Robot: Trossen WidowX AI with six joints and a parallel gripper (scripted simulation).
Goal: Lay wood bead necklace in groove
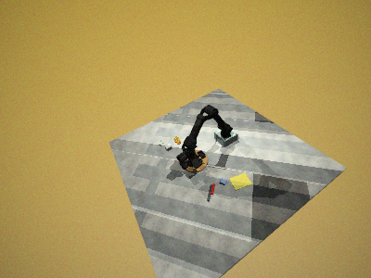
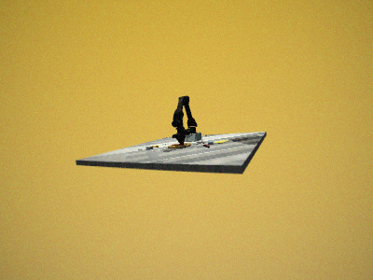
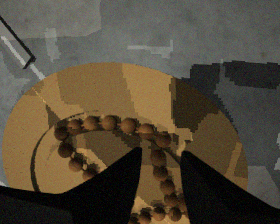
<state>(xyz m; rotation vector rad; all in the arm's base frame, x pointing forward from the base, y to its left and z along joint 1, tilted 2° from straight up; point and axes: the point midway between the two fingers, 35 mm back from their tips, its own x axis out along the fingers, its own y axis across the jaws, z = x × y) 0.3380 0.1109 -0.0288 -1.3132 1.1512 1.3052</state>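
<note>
The round wooden board point(image 1: 200, 168) point(image 2: 172, 146) point(image 3: 100, 90) lies on the table with a thin dark groove ring. The brown bead necklace point(image 3: 109, 122) lies on it in the wrist view. Its beads arc across the upper part, one strand turns inward from the upper left, and another runs down between the fingertips and bends left at the bottom. The groove's left side point(image 3: 33, 165) shows no beads. My gripper point(image 3: 161, 155) is low over the board, its fingers partly apart with nothing held. The fingers hide part of the necklace and board.
A yellow sheet point(image 1: 240, 182), a small blue block point(image 1: 223, 182) and a red-handled tool point(image 1: 212, 188) lie beside the board. An orange object point(image 1: 177, 140) and small pale pieces point(image 1: 167, 146) lie on its other side. The arm stands at a grey box point(image 1: 226, 140).
</note>
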